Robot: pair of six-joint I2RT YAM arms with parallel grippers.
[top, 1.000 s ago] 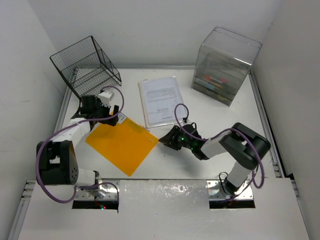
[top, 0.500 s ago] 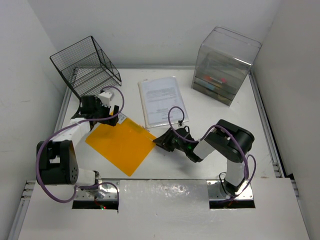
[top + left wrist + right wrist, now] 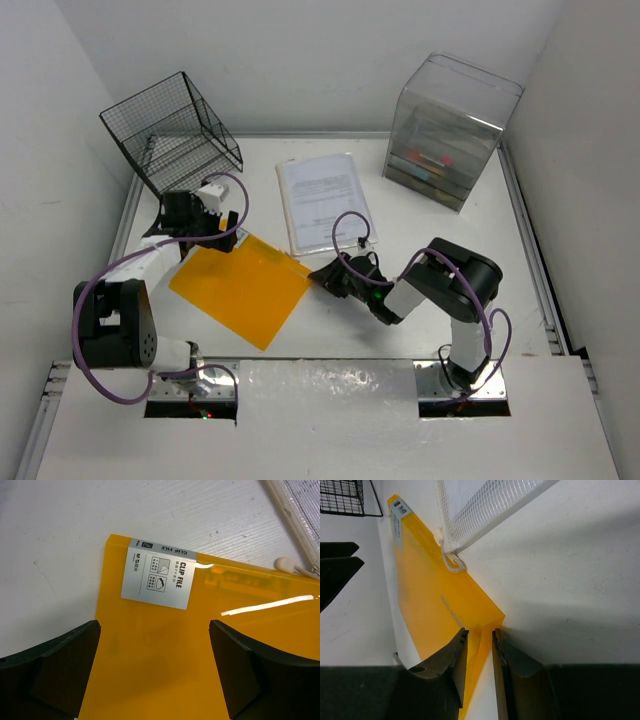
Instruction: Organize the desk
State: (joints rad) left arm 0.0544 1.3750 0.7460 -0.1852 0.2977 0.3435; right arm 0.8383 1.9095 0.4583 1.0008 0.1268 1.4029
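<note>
An orange clip file (image 3: 240, 290) lies flat on the white desk (image 3: 430, 225), left of middle. My left gripper (image 3: 213, 237) hovers over the file's far corner. In the left wrist view it (image 3: 155, 627) is wide open above the orange sheet (image 3: 200, 645) and its white "CLIP FILE" label (image 3: 157, 579). My right gripper (image 3: 325, 275) is at the file's right corner. In the right wrist view its jaws (image 3: 480, 631) are nearly together, with the file's corner edge (image 3: 485, 630) between them.
A white mesh document pouch (image 3: 322, 200) lies just behind the file, its corner loop (image 3: 451, 565) touching the file's edge. A black wire rack (image 3: 175, 135) stands far left. A clear plastic drawer box (image 3: 450, 130) stands far right. Metal rails (image 3: 525, 230) edge the desk.
My right gripper has slid left onto the file's right corner and its elbow has folded in. The file has shifted very slightly left. My left arm has not moved.
</note>
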